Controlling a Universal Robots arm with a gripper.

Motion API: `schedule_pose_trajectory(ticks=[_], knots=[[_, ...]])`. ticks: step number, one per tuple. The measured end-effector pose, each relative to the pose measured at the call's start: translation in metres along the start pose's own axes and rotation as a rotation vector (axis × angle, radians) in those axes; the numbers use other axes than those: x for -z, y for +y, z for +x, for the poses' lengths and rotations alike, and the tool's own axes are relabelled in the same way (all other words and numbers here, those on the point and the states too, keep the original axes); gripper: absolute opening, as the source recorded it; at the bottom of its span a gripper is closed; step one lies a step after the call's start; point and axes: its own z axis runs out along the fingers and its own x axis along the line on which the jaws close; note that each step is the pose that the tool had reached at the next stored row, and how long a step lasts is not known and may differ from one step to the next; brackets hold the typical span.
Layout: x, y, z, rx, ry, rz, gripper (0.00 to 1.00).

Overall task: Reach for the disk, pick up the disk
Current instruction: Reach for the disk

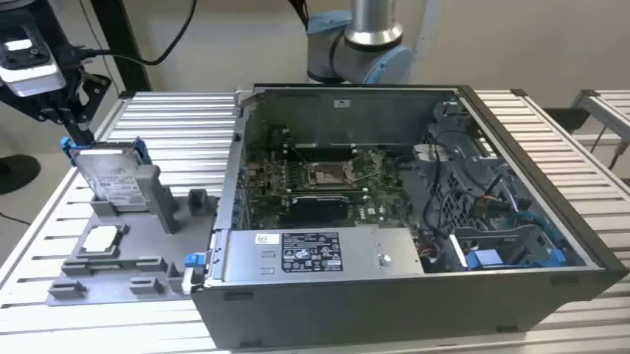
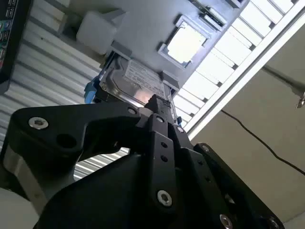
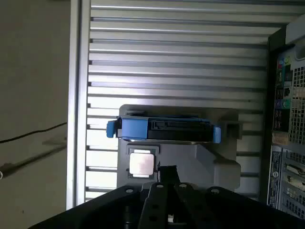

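Observation:
The disk (image 1: 113, 177) is a silver-grey drive with a white label and a bright blue frame. It stands upright on its edge in a grey holder (image 1: 147, 214) at the exterior view's left. My gripper (image 1: 74, 129) hangs just above and behind the disk's upper left corner, close to the blue frame. In the second wrist view the gripper (image 2: 155, 102) points down at the disk's (image 2: 133, 83) labelled face. In the first wrist view the disk (image 3: 164, 130) shows edge-on just beyond the gripper (image 3: 167, 171).
A small square silver chip (image 1: 102, 240) lies in the grey holder in front of the disk. The open computer case (image 1: 580, 243) stands to the exterior view's right, a long grey labelled box (image 1: 315, 254) along its near side. The slatted table (image 1: 177, 125) ends close beside the holder.

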Motion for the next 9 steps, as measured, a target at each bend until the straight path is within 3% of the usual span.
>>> schedule_pose_trajectory(ticks=[9], knots=[[0.0000,0.0000,0.0000,0.000,0.0000,0.0000,0.00]])
